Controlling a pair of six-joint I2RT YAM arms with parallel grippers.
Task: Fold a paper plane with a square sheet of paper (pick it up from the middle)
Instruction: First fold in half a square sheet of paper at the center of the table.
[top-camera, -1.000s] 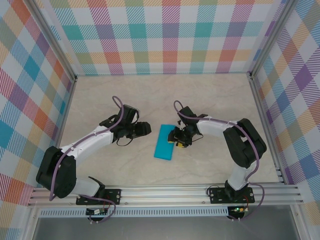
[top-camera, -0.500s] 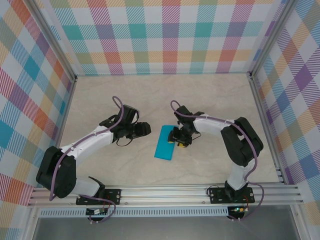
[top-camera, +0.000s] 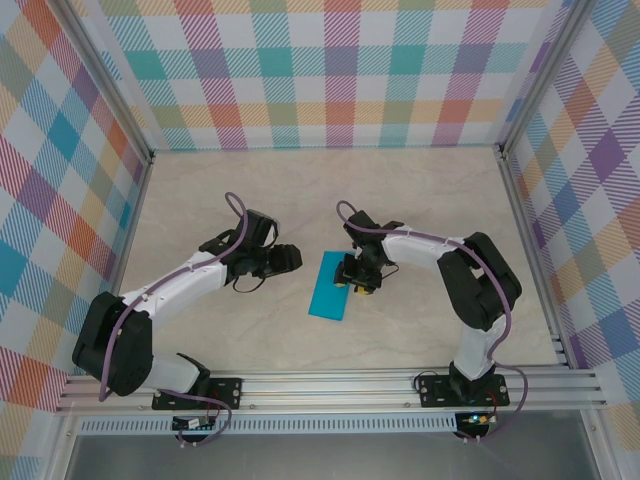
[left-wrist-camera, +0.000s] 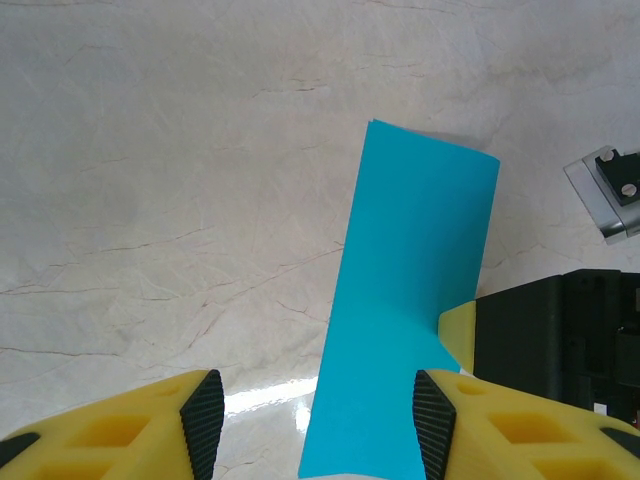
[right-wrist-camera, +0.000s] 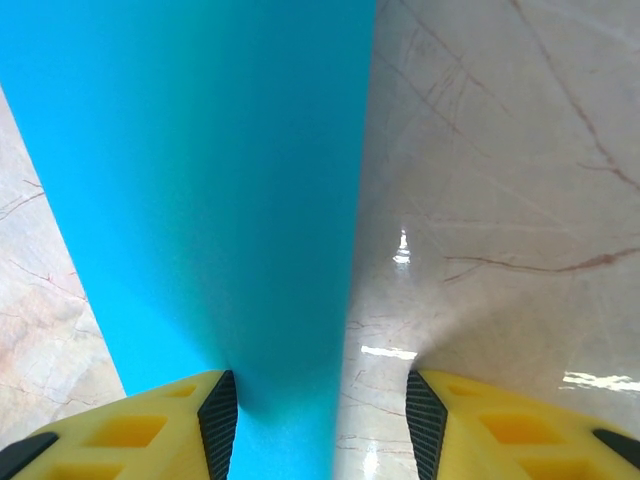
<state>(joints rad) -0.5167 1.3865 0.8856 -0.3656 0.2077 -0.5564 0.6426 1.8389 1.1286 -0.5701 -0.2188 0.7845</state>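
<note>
Right gripper (top-camera: 352, 281) is parked at the right edge of the sheet of paper (top-camera: 329, 285), jaws apart, blocking that side. Left gripper (top-camera: 291, 258) hangs just off its left side. Table (top-camera: 420, 190) past the paper's far and near ends is free for approach.

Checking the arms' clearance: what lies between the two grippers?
The folded teal sheet of paper lies between the left gripper and the right gripper, in the top view.

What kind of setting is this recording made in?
Probably a lab robot test cell: plaid-printed backdrop walls, a left arm and right arm bolted to an aluminium rail, and a marble-look tabletop with one teal paper.
</note>
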